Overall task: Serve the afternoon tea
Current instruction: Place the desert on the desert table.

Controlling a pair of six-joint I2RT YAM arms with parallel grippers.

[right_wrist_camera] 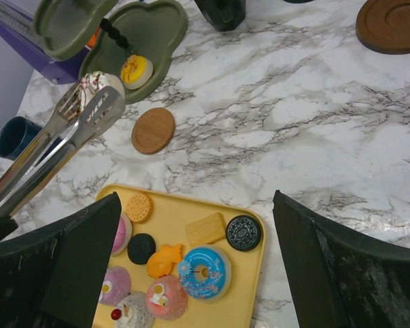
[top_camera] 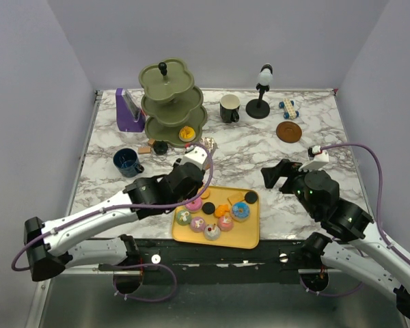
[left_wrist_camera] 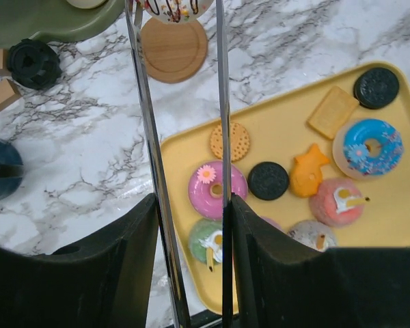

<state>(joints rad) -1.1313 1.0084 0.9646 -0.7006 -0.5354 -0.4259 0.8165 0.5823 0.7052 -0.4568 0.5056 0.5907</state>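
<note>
My left gripper [top_camera: 191,171] [left_wrist_camera: 191,205] is shut on metal tongs [left_wrist_camera: 142,102]. The tongs' tips [right_wrist_camera: 89,113] pinch a white chocolate-drizzled doughnut [right_wrist_camera: 99,85] just beside the bottom tier of the olive-green stand [top_camera: 167,99], where a yellow tart [top_camera: 187,133] lies. A yellow tray [top_camera: 249,236] near the front holds several doughnuts, cupcakes and biscuits [right_wrist_camera: 203,270]. My right gripper [top_camera: 277,174] [right_wrist_camera: 195,198] is open and empty above the table, right of the tray. The dark-blue mug [top_camera: 126,162] stands left, the black mug [top_camera: 229,108] at the back. A dark coaster [top_camera: 288,131] lies right, a light one [right_wrist_camera: 153,130] near the stand.
A purple wedge holder [top_camera: 128,111] stands left of the stand. A black stand with a white ball [top_camera: 260,102] and a small white-blue toy [top_camera: 288,106] are at the back right. A small black object [top_camera: 160,146] and wooden blocks [top_camera: 145,148] lie by the stand's foot.
</note>
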